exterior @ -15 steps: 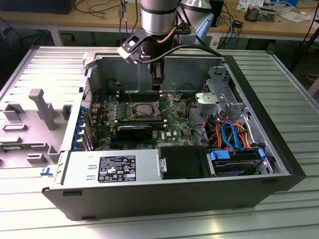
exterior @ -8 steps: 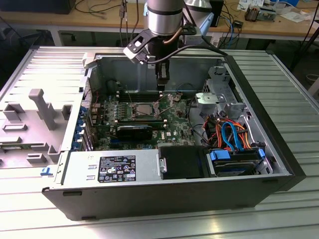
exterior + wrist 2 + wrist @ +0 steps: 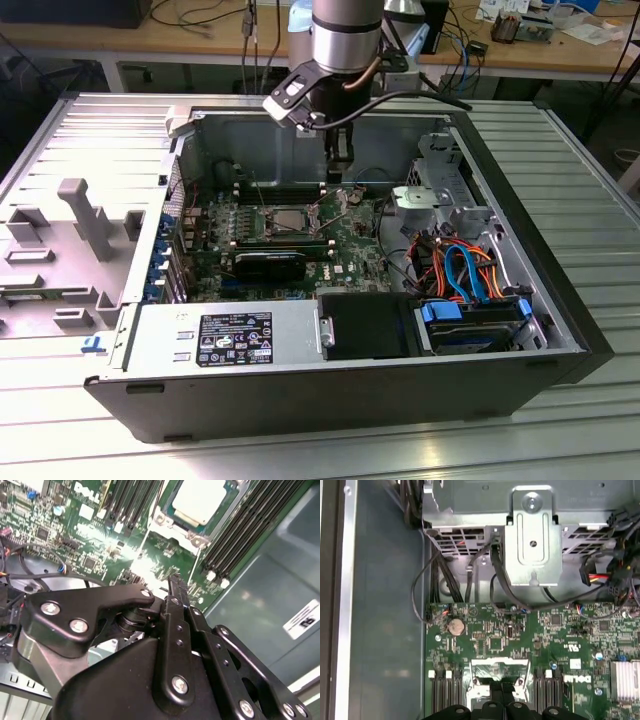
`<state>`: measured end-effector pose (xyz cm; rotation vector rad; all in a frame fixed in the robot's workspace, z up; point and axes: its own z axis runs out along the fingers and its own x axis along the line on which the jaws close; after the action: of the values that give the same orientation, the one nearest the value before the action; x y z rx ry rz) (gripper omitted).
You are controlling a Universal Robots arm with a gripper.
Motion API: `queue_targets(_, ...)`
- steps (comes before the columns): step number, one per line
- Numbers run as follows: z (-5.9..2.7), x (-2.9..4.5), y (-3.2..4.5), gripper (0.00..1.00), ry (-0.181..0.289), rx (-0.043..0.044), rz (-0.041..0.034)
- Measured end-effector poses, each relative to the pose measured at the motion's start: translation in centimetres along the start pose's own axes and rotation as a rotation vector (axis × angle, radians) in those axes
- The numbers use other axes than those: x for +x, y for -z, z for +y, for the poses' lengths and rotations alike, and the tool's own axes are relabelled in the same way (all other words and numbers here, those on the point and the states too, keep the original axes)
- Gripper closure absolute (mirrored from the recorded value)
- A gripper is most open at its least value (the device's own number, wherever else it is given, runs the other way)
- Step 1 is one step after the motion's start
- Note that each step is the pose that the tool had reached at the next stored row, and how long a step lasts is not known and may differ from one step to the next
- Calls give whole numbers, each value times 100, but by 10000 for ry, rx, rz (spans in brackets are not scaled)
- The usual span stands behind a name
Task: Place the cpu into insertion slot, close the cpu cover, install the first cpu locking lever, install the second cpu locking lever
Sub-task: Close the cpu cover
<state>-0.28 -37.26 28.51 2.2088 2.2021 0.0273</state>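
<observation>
The cpu (image 3: 285,220) lies flat in the insertion slot (image 3: 262,226) on the green board, its silver top showing (image 3: 200,500). The cpu cover (image 3: 196,540) stands open beside it as a silver frame, also seen in the first wrist view (image 3: 500,664). A thin wire lever (image 3: 195,565) runs beside the socket's edge. My gripper (image 3: 338,180) hangs just above the board, off the socket's corner towards the exterior view's right. Its black fingertips (image 3: 174,582) are pressed together with nothing between them. In the first wrist view the gripper (image 3: 502,687) covers part of the socket.
The open computer case holds a black graphics card (image 3: 270,265), a power supply (image 3: 220,335), a metal drive cage (image 3: 440,195) and coloured cables (image 3: 460,265). Long black memory slots (image 3: 250,525) flank the socket. A metal bracket (image 3: 532,535) and loose cables lie beyond the board.
</observation>
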Motion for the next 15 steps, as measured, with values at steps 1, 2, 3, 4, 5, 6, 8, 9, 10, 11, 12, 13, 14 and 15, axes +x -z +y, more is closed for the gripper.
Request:
queue_targets(1,25,0,-6,89,-1,1,0)
queue_targets(2,40,0,-11,89,0,1,0)
queue_targets(3,57,0,-17,89,1,2,0)
queue_targets(4,72,0,-24,89,2,3,-1)
queue_targets(5,94,0,-36,89,8,4,0)
queue_targets(6,108,0,-43,89,13,5,0)
queue_targets(8,167,1,-72,89,67,17,0)
queue_targets(9,194,1,-86,89,102,23,-1)
queue_targets(10,250,1,-114,89,166,40,-7)
queue_targets(11,281,1,-143,89,206,51,-17)
queue_targets(12,296,1,-165,89,227,56,-22)
queue_targets(13,305,2,-185,89,247,59,-22)
queue_targets(14,341,2,-241,89,448,73,-19)
queue_targets(15,351,2,-253,89,511,76,-17)
